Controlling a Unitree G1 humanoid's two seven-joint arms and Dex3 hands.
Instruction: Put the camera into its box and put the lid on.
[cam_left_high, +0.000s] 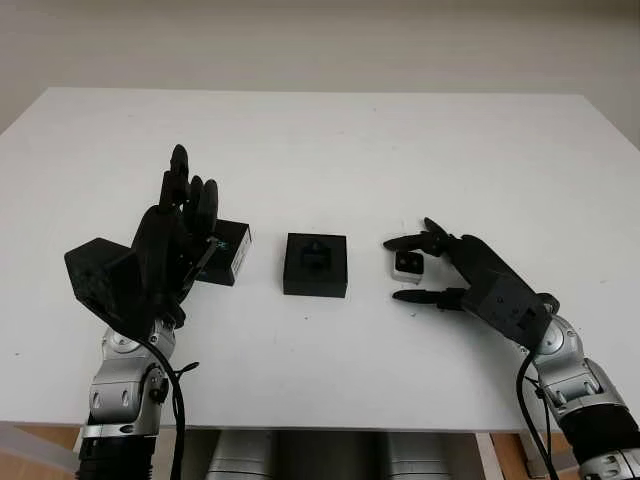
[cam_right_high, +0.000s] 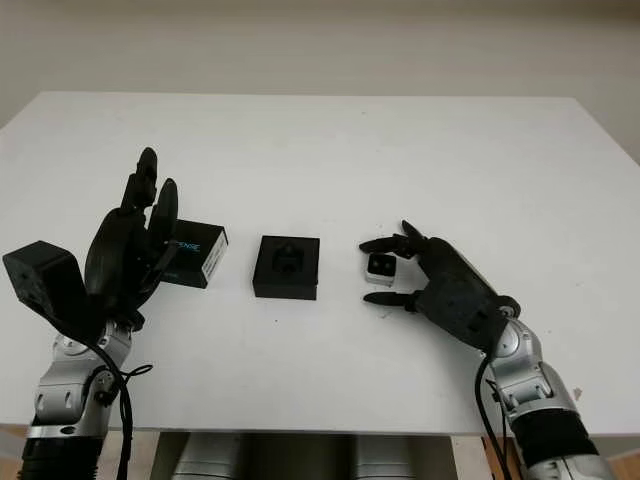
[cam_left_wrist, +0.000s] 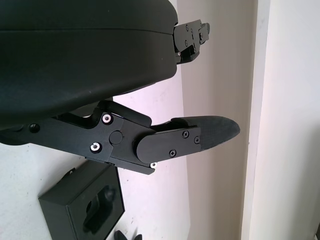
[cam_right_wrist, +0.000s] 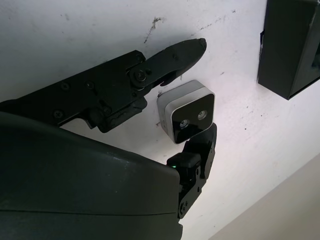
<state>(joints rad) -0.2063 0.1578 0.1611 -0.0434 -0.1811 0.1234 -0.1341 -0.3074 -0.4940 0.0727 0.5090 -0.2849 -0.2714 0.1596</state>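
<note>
Right wrist view puts the right hand (cam_right_wrist: 186, 112) low over the white table (cam_left_high: 400, 140), its black fingers (cam_right_wrist: 165, 57) curled around the camera (cam_right_wrist: 186, 111), one fingertip above it and another pressed under its lower edge. I can't tell whether the camera is lifted or only bracketed where it sits. It is a small cube, white shell with a black face and two round lenses, and no writing on it that I can read.

From the head, that hand sits right of centre with bare tabletop beyond it out to the right and far edges. Just left of it lies the box (cam_left_high: 316, 264), a black square tray with a moulded recess, open, standing apart from the camera. Further left is the lid (cam_left_high: 228, 250), black with a white end and a pale printed word too small to make out.

The left hand (cam_left_high: 180, 225) is raised beside the lid's left end, open, holding nothing.

One camera, one box, one lid, two hands. The whole far half of the table is free.
</note>
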